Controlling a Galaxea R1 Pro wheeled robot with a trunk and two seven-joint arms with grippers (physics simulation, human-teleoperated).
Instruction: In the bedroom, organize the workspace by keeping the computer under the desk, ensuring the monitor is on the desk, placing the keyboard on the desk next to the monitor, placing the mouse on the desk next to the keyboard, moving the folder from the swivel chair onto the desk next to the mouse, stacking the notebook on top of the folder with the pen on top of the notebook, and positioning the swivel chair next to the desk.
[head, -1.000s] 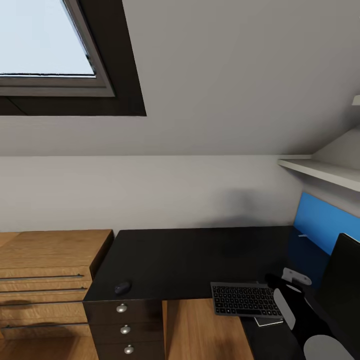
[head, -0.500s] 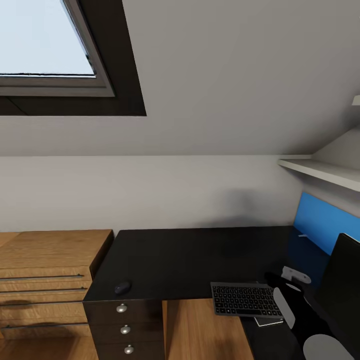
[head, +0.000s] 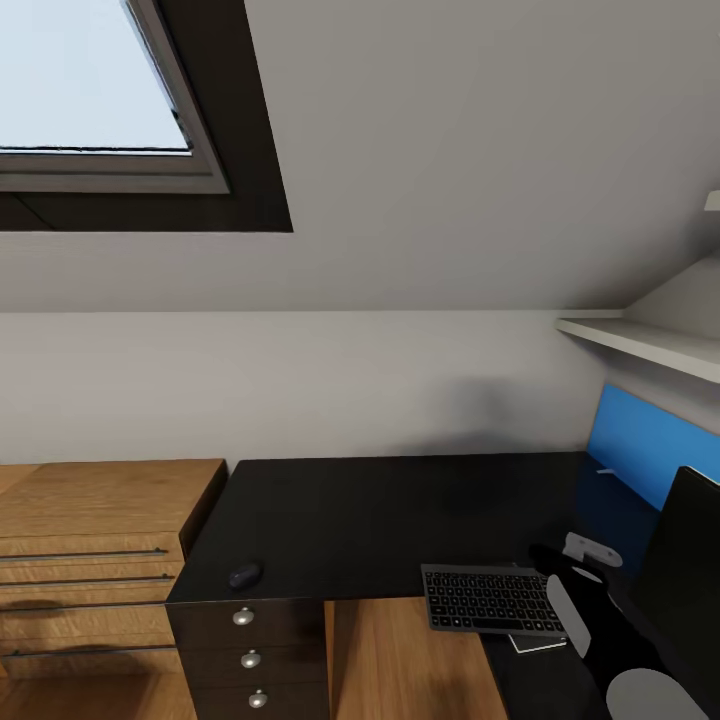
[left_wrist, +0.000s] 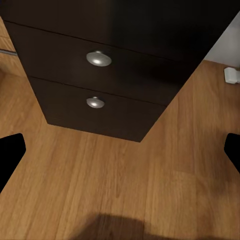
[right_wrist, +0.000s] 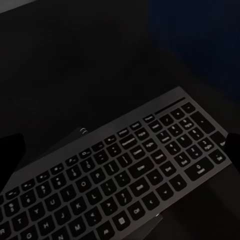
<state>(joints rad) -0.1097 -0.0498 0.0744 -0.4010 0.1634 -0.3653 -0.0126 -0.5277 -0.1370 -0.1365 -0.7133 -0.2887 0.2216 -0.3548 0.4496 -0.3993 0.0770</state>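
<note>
Black desk (head: 380, 510) carries the keyboard (head: 490, 600), w/ the right pincer (right_wrist: 122, 147) hovering just above it; right wrist view has its 2 dark fingertips (right_wrist: 10, 150) spread wide at either side of the key rows, so it's open and holding nothing. Across the last sec nothing really shifts: arm, keyboard and cam sit the same, so this reads as a pause, prob. just after letting go or before a nudge, can't tell which. Keyboard overhangs the desk's inner edge a bit and lies partly on a thin flat light-edged thing (head: 540, 642), poss. the notebook, not sure. Monitor (head: 685, 560) stands just beyond the right pincer, so keyboard-next-to-monitor looks about met. Mouse (head: 244, 575) sits well away from that pincer, near the desk's far front corner above the drawer unit (head: 250, 655) – it needs moving beside the keyboard. Left pincer (left_wrist: 120, 150) hangs low over the wood floor (left_wrist: 125, 185) facing the drawer knobs (left_wrist: 98, 58), fingers wide apart, empty. Blue panel (head: 640, 445) leans at the wall beyond the monitor.
</note>
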